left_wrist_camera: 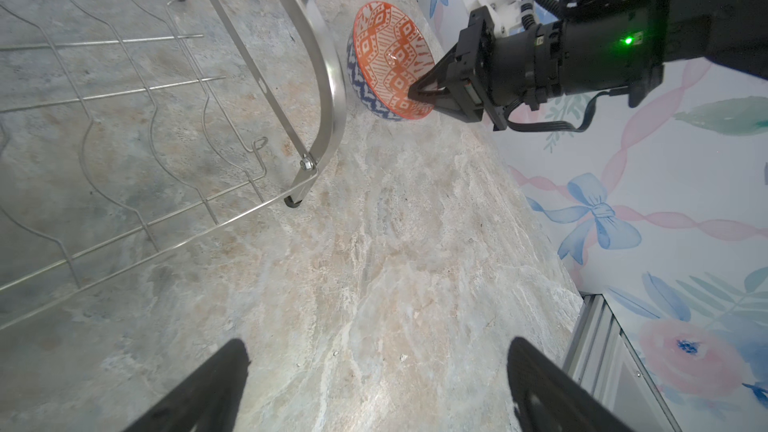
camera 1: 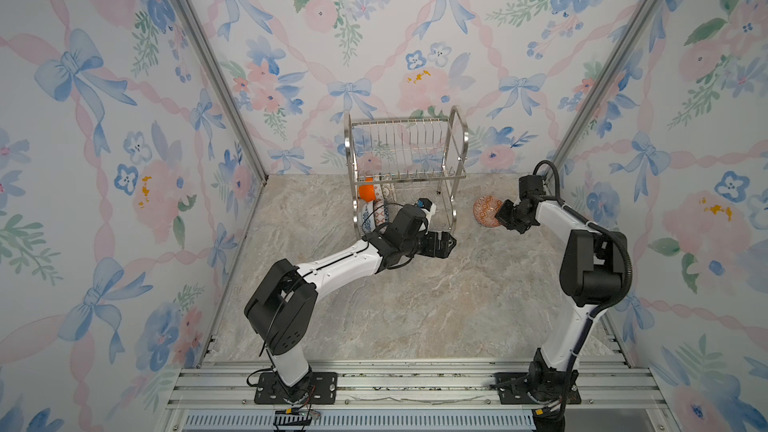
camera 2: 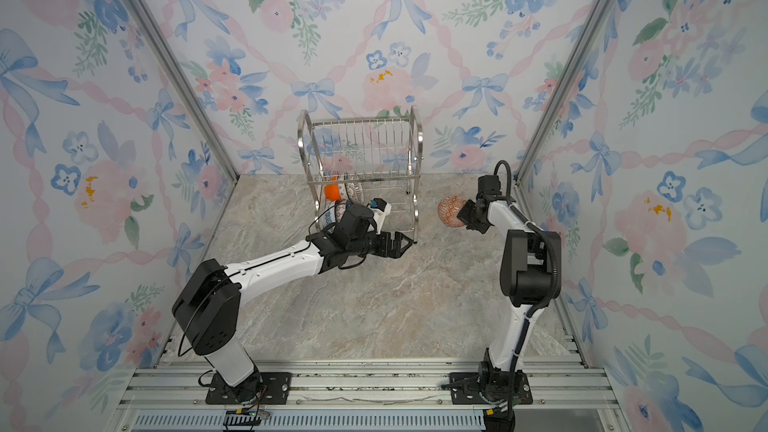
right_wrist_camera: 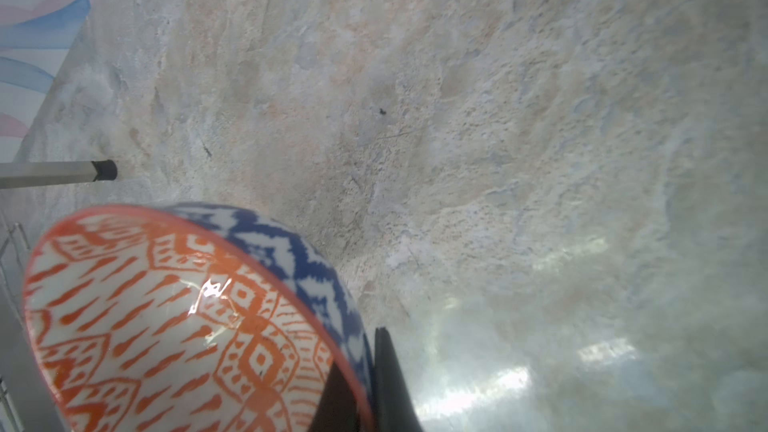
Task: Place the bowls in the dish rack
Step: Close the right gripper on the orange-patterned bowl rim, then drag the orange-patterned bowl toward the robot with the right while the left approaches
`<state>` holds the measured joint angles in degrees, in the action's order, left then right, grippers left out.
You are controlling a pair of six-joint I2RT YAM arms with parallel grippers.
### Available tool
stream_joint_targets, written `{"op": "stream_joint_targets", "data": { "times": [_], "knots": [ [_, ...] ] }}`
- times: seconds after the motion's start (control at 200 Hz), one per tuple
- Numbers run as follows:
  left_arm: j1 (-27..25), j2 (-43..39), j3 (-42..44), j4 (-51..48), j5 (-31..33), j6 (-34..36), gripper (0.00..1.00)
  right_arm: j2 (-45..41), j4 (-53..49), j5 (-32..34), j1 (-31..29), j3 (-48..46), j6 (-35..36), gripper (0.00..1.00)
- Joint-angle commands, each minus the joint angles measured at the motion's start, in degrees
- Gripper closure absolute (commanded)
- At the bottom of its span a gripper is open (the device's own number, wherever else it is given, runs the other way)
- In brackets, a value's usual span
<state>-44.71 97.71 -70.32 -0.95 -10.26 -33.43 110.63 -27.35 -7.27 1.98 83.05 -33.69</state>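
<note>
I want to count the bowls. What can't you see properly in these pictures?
1. Rack bowls: in both top views the left arm and rack wires cover some, so no sure count.
2. Patterned bowl: right wrist view's bottom edge cuts it off.
3. Left end effector: left wrist view's bottom edge cuts off all but its tips.

Dish rack: standing upright, two shiny tiers.
Orange-red bowl: tilting on edge right of the rack, right hand pinching its rim.
Plain orange bowl: sitting in the rack's lower tier.
</note>
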Motion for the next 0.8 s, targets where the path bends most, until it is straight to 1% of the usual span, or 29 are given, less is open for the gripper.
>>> {"op": "stream_joint_targets", "data": {
  "times": [0.0, 0.215, 0.465, 0.64, 0.795],
  "knots": [
    [-0.53, -2.53, 1.61, -0.46, 1.18, 1.05, 0.02, -6.00, 0.06, -1.13, -1.09, -3.23, 1.72, 1.00],
    [-0.90, -5.11, 4.50, 0.05, 2.29, 0.83, 0.02, -15.20, -0.57, -1.30, -4.47, -12.60, 2.77, 1.00],
    [-0.98, -8.26, 8.64, 1.10, 3.49, -0.32, 0.02, -25.96, -2.45, -1.69, -11.41, -22.16, 2.37, 1.00],
    [-0.99, -9.95, 11.77, 1.95, 4.24, -1.06, 0.02, -29.86, -2.56, -1.44, -17.66, -27.27, 0.72, 1.00],
    [-0.98, -11.13, 13.29, 2.53, 4.80, -1.99, 0.02, -31.50, 0.63, -1.81, -23.73, -31.27, -0.61, 1.00]
  ]
}}
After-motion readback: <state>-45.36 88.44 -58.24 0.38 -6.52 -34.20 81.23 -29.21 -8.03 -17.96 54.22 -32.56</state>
